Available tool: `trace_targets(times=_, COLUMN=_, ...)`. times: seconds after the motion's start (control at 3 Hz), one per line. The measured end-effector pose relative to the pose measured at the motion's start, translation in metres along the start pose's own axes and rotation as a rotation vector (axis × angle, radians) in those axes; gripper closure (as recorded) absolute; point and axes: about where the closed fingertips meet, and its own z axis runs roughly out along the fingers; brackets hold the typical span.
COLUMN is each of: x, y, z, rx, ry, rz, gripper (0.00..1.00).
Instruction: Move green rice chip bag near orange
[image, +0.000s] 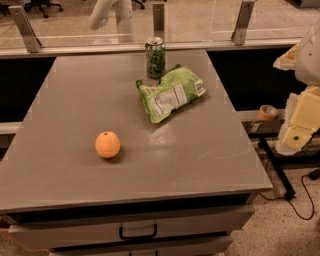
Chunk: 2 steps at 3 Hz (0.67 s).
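Note:
The green rice chip bag (171, 93) lies flat on the grey table (65, 100), right of centre toward the back, with its white label panel facing up. The orange (107, 144) sits on the table to the front left of the bag, about a bag's length away. My gripper (296, 131) is on the pale arm at the right edge of the view, off the table and to the right of it, well away from the bag and holding nothing that I can see.
A dark green patterned can (155, 57) stands upright just behind the bag. An orange tape roll (268, 112) lies on a ledge right of the table. A glass rail runs along the back. Drawers (138, 232) are under the table front. A cable lies on the floor at right.

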Motion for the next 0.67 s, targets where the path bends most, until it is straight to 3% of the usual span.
trace_targets(times=0.33, x=0.000, y=0.000, z=0.000, rx=0.000, ry=0.000, rz=0.000, gripper=0.00)
trace_targets(times=0.67, x=-0.007, y=-0.015, z=0.021, rx=0.003, ry=-0.047, rz=0.000, gripper=0.00)
